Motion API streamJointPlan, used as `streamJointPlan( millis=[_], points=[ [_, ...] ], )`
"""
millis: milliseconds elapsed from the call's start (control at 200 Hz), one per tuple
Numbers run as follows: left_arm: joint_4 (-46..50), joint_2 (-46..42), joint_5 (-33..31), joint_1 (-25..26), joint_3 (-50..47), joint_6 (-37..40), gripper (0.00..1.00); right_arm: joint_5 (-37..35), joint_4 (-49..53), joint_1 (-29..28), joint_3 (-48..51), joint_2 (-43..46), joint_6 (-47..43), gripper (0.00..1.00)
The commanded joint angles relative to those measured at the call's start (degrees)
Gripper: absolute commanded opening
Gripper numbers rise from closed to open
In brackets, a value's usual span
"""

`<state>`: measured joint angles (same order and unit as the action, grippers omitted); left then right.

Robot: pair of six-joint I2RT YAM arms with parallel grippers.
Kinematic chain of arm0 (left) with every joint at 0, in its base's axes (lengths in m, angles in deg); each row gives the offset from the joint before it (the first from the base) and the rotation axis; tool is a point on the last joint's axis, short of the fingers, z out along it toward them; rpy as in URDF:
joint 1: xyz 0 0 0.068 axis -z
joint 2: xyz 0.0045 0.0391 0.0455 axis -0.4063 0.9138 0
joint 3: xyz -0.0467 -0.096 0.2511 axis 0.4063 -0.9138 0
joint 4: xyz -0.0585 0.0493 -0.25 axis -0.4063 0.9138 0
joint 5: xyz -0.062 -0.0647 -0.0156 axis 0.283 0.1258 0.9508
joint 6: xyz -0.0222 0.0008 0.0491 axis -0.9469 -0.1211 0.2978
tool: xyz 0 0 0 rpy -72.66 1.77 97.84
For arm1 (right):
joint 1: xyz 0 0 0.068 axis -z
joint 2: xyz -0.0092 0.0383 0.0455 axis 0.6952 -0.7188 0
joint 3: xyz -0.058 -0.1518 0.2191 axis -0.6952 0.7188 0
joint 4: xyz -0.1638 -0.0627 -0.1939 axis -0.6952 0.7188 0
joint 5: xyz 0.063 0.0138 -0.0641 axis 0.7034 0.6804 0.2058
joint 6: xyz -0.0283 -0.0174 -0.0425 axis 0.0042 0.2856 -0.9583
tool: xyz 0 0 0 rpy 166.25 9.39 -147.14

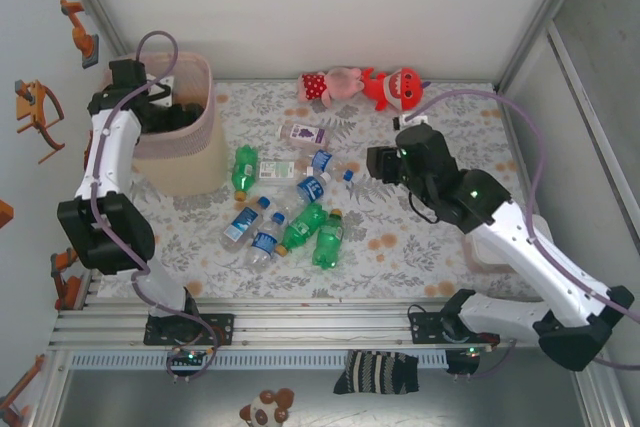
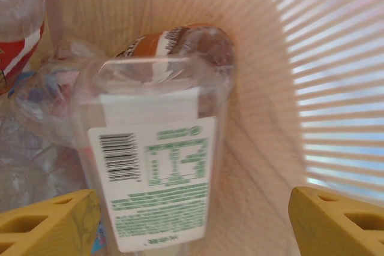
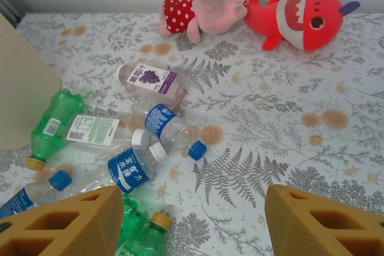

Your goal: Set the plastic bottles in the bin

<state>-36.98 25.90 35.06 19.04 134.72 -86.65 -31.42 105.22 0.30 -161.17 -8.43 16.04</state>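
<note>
Drop step, as I read it; the left arm (image 1: 105,152) reaches over the rim and down into the bin (image 1: 190,162). Wrist view: left gripper (image 2: 192,214) is low inside, fingers spread wide; the clear bottle (image 2: 156,166) with the green-printed label sits between them, close by the left finger (touching or not, I cannot tell), with an open gap on the right side, so it is not clamped. Going this deep makes sense; a light bottle dropped from the rim could bounce out.

Already in the bin: brown bottle (image 2: 186,43) lying against the slatted wall; red-labelled bottle (image 2: 21,34) at upper left; more clear plastic beneath, too blurred to count.

The right gripper (image 3: 192,202) hovers above the table (image 1: 430,257), fingers apart, nothing between them; it faces the loose bottles (image 1: 305,227), presumably staged for the next pick while the left side is busy. Ahead of it lies the blue-labelled bottle (image 3: 170,127) on its side; the grape-labelled bottle (image 3: 153,81) is beyond; a green bottle (image 3: 54,118) lies near the bin wall.

Progress is partial; a good many bottles lie between the arms, just right of the bin. The pink plush (image 1: 330,85) and red plush (image 1: 395,87) at the far edge are not ours; leave them.

Risk: the cluster lies touching and crossed; round, light bodies will likely roll under a closing finger; grip across the body, not the cap.
</note>
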Motion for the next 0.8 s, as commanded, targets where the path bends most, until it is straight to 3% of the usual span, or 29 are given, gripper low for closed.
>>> streamJointPlan(
  millis=[0,300,441,791],
  points=[
    [-0.2,-3.8,1.7,-0.2,0.9,-1.0,0.82,1.1,-1.8,0.1,-3.0,-3.5,-2.5,0.63],
    [-1.0,-10.3,2.5,-0.2,1.3,-2.8,0.83,9.6,-1.9,2.8,-8.8,-16.8,-13.7,0.62],
    [-1.4,-13.5,4.4,-0.2,1.2,-4.6,0.84,15.5,-1.8,5.1,-13.6,-23.5,-18.4,0.6],
    [-1.4,-20.5,9.0,-0.2,0.1,-8.0,0.84,22.3,-2.8,6.5,-28.6,-44.1,-31.4,0.59]
  ],
)
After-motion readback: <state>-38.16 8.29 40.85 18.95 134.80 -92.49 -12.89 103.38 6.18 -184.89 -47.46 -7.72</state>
